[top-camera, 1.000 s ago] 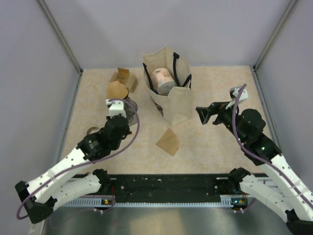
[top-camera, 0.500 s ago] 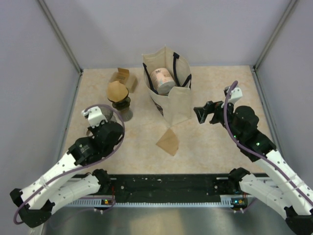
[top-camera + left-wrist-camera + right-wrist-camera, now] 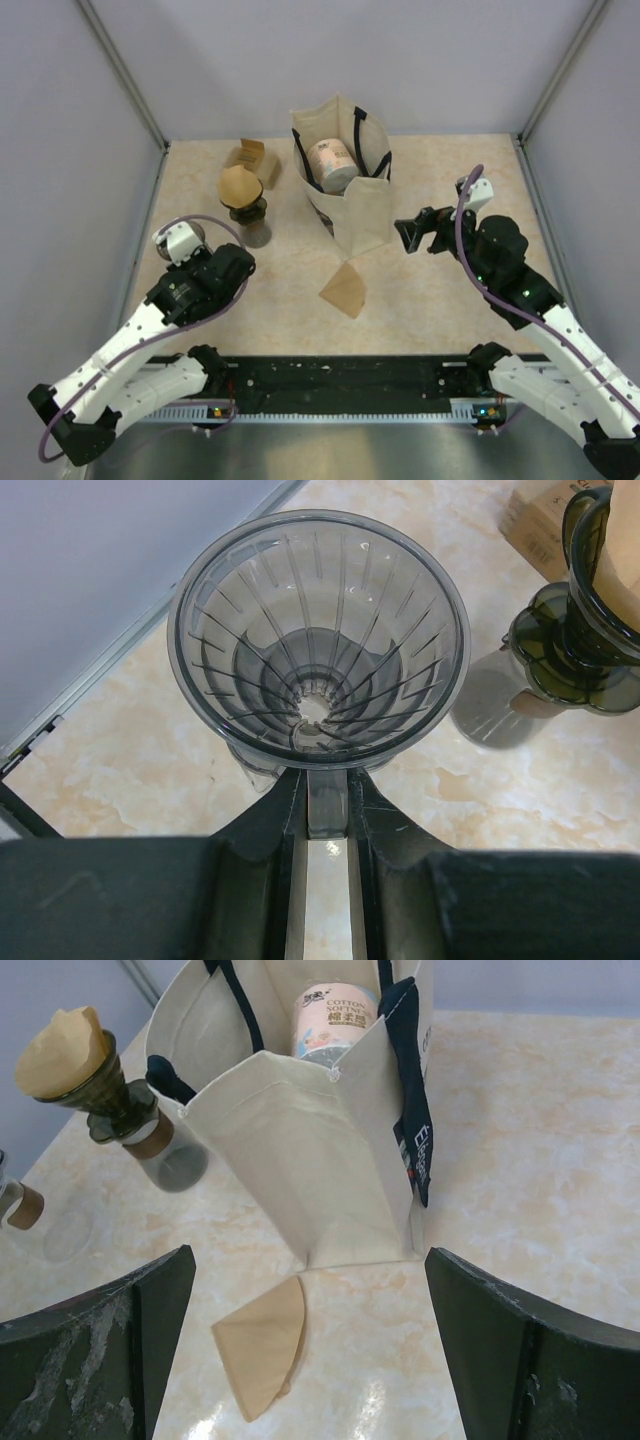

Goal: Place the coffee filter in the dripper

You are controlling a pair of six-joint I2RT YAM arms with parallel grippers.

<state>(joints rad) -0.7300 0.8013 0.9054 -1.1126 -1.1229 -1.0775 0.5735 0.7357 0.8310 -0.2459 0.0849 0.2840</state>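
Note:
A clear ribbed dripper [image 3: 320, 640] fills the left wrist view. My left gripper [image 3: 326, 782] is shut on its handle tab; in the top view that gripper [image 3: 180, 240] is at the left of the table and largely covers the dripper. A flat brown coffee filter [image 3: 343, 290] lies on the table in front of the bag, and also shows in the right wrist view [image 3: 262, 1345]. My right gripper [image 3: 415, 235] is open and empty, right of the bag and above the table, with the filter below and left of its jaws [image 3: 308, 1252].
A cream tote bag [image 3: 345, 195] with a paper roll inside stands mid-table. A dark green dripper [image 3: 245, 205] holding a brown filter [image 3: 238, 185] sits on a glass carafe [image 3: 500, 695]. A cardboard box [image 3: 252, 160] stands behind it. Walls enclose three sides.
My left arm has swung left, carrying the clear dripper away from the dark dripper on the carafe. My right gripper has hardly moved.

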